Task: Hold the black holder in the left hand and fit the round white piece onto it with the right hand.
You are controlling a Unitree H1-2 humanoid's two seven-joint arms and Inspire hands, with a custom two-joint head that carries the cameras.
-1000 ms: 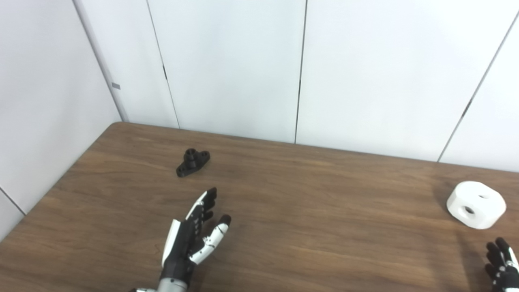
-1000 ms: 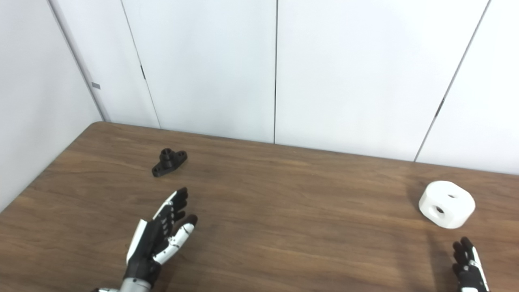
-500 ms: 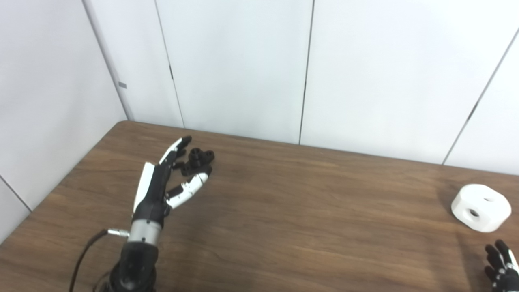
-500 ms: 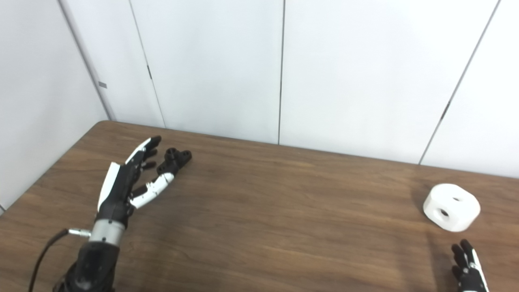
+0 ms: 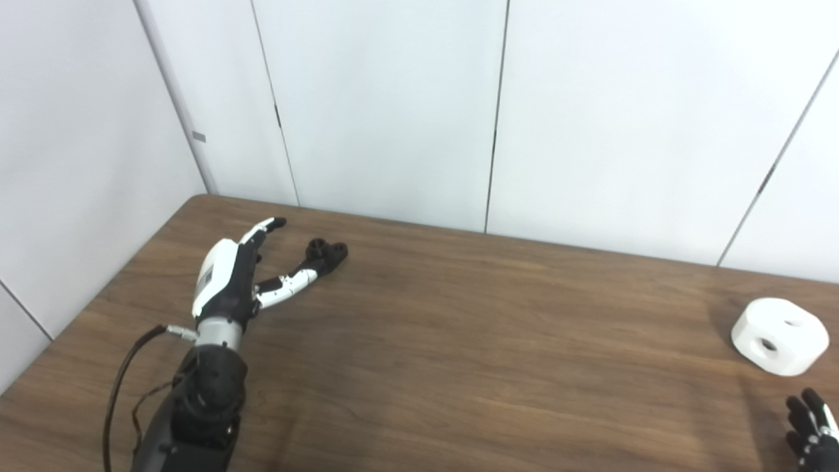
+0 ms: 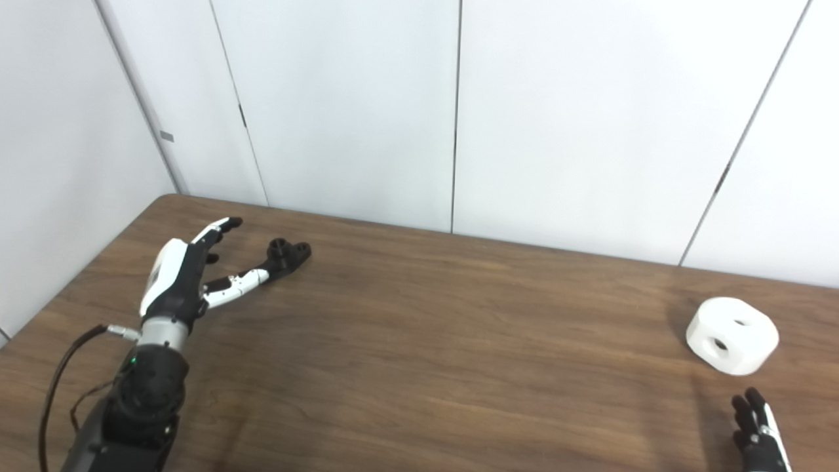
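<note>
The small black holder [image 5: 328, 253] lies on the wooden table near the far left corner. My left hand [image 5: 237, 278] is open just left of it, fingers spread toward the wall, the thumb stretched out to the holder's near end and hiding part of it. Whether the thumb touches the holder I cannot tell. The round white piece [image 5: 779, 335], with holes in its top and side, rests at the table's right side. Only the dark fingers and part of the palm of my right hand [image 5: 811, 426] show at the bottom right corner, a little nearer than the white piece, extended and holding nothing.
White wall panels [image 5: 393, 105] stand close behind the table's far edge and along its left side. A black cable [image 5: 124, 380] loops from my left wrist over the table [image 5: 459, 341] by the left edge.
My left hand has slid left and flattened, its thumb now reaching the holder's near end. The holder and white piece stay put, and the right hand has hardly moved.
</note>
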